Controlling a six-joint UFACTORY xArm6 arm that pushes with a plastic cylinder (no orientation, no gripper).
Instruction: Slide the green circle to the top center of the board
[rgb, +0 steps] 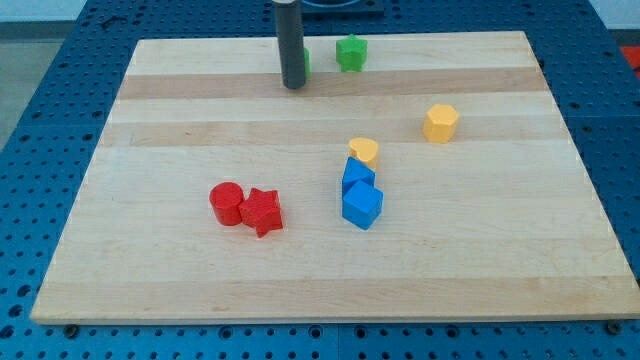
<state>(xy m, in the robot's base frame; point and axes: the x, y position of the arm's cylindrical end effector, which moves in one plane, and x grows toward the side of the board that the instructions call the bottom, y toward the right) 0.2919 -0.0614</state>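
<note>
On the wooden board (180, 290) I count two red blocks, a cylinder (226, 203) touching a star (262, 211), two blue blocks pressed together ( (356, 177) and (362, 206)), two yellow ones, a heart (364, 151) against the upper blue block and a hexagon (440, 123) apart at the view's right, plus a green star (351, 53) near the top edge. The green circle (304, 64) sits at top centre, almost wholly hidden behind my rod, only a sliver showing, so its shape is hard to confirm. I carry no claw, just an upright rod cut off at the view's top, and my tip (293, 86) rests on the board right against that green sliver's left.
</note>
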